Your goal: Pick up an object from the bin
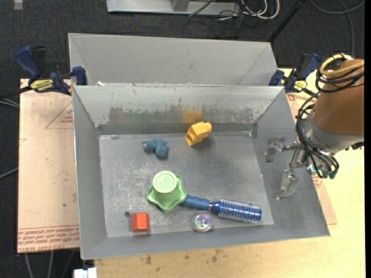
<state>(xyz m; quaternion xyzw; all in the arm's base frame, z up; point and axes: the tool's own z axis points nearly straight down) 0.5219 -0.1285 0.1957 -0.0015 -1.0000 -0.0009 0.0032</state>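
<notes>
The gripper (280, 169), jaws apart and empty at the right, should straddle the nearby blue brush (235, 210) across its width.

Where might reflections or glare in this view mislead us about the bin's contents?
In the camera view, the bin's back wall mirrors the yellow block as a faint orange smear just above it; the small shiny ball beside the blue brush shows bright highlights.

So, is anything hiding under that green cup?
The green cup sits upside down; the handle of the blue brush reaches its rim. Anything beneath is covered, so I cannot tell.
</notes>
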